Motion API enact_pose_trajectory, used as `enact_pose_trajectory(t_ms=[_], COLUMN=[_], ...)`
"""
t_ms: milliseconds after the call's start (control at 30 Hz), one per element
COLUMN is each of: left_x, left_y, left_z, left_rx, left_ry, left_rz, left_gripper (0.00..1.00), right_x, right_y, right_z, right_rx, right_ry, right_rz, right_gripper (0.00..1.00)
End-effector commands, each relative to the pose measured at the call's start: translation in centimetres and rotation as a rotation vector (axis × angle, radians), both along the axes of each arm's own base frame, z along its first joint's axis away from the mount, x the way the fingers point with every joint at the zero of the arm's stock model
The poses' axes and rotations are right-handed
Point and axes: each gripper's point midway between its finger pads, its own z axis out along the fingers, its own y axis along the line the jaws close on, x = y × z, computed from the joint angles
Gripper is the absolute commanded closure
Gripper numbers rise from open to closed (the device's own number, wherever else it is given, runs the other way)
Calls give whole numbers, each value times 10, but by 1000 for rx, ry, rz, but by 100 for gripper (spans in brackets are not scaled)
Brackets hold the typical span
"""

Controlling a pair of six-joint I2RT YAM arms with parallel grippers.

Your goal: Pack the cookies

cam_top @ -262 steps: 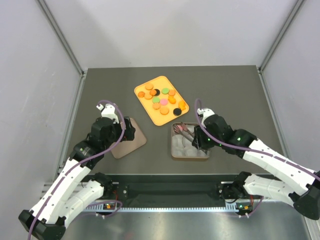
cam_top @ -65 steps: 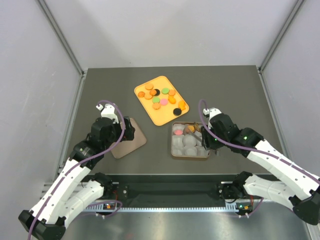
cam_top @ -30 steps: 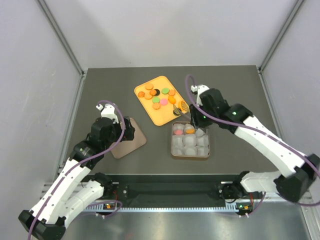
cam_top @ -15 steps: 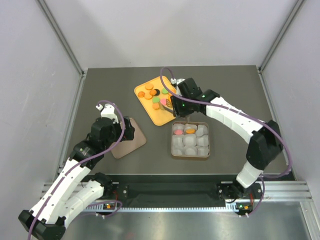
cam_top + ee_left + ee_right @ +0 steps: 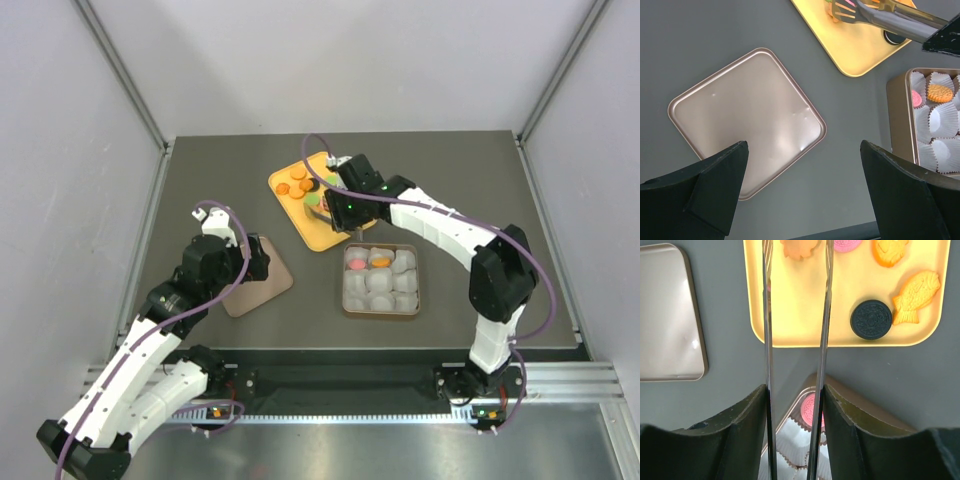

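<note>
Left gripper [image 5: 802, 150] fingers are spread wide apart above a square metal lid [image 5: 747, 122], which is laid flat on the dark table [image 5: 690, 40]. To the right of the lid and apart from it, a square tin [image 5: 893, 120] lined with white paper cups [image 5: 940, 120] is set. Two of its far cups are filled: a pink cookie [image 5: 916, 98] is seated in the far-left corner cup and an orange cookie [image 5: 939, 92] in the cup beside it; the other cups show only white paper. Beyond the tin, the right gripper [image 5: 795, 390] is clamped on metal tongs [image 5: 900, 19]. The blades are parted and held over a yellow tray [image 5: 845, 300], one on either side of an irregular orange cookie [image 5: 800, 247]. The other cookies [image 5: 298, 175] are scattered on this tray. Among them, a black cookie [image 5: 871, 319] and a fish-shaped orange cookie [image 5: 915, 290] are seen by the tray edge facing the tin.
</note>
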Motion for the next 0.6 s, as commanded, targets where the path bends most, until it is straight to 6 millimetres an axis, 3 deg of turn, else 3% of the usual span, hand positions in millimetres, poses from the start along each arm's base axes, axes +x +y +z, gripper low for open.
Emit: enact_pose_trajectory(t_ms=[0,567], left_x=[2,1], left_y=[1,0], left_z=[2,3], left_rx=[-8,-11], left_ry=[-15,-19], left_rz=[13,11], left_gripper=[1,1], right_x=[15,14], right_y=[18,27], right_z=[22,6], right_rx=[42,-20], right_ry=[-76,-71], right_rz=[-9,-9], right_gripper=[54,57])
